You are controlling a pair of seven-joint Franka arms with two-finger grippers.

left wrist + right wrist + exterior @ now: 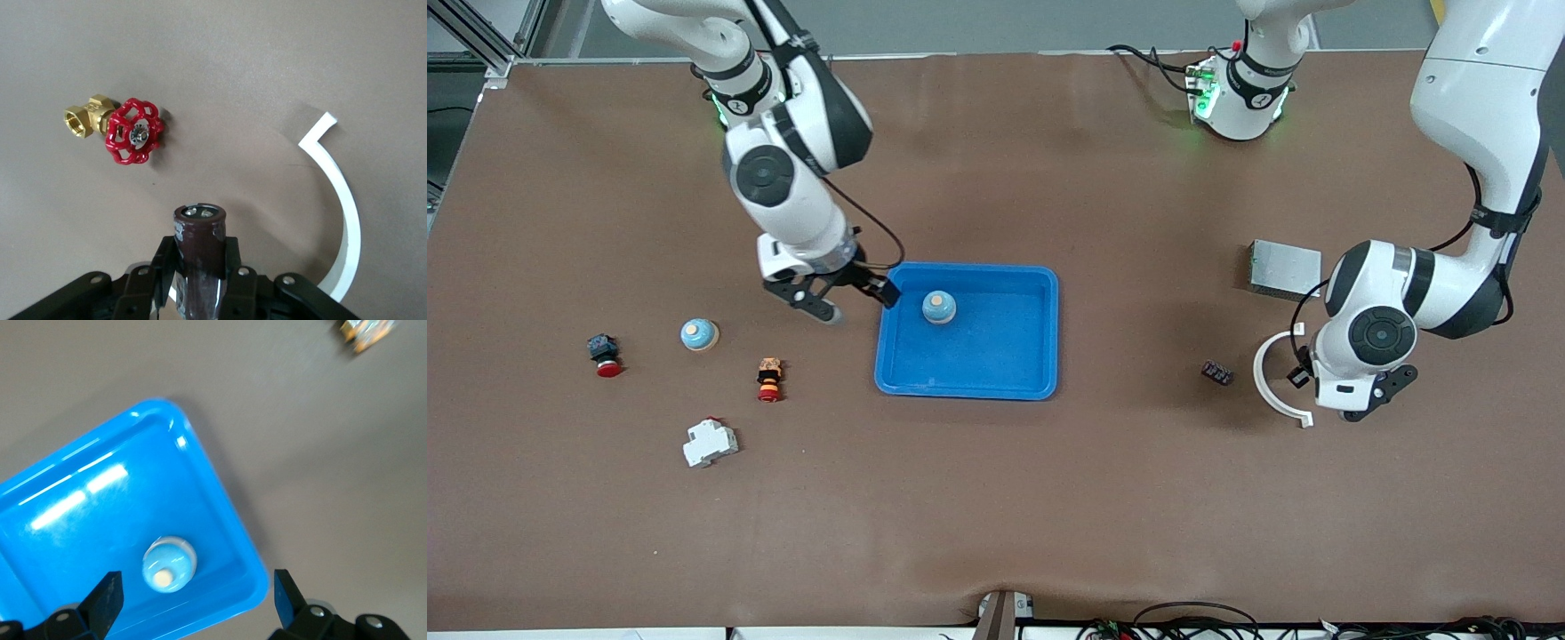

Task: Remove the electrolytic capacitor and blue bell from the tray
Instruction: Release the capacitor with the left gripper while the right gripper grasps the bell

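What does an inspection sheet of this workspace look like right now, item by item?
Surface: brown table, smooth mat.
Job's things: one bell sits in the blue tray; a second bell lies on the table toward the right arm's end; capacitor is in the left gripper.
Clutter: two red push buttons, white breaker, grey metal box, white curved strip, small dark part, red-handled brass valve.
Grippers: left gripper shut on the capacitor, over the white curved strip; right gripper open, over the tray's edge beside the bell.
Cables: bundles at the arm bases and the table's near edge.
Surroundings: metal framing; otherwise nothing seen.
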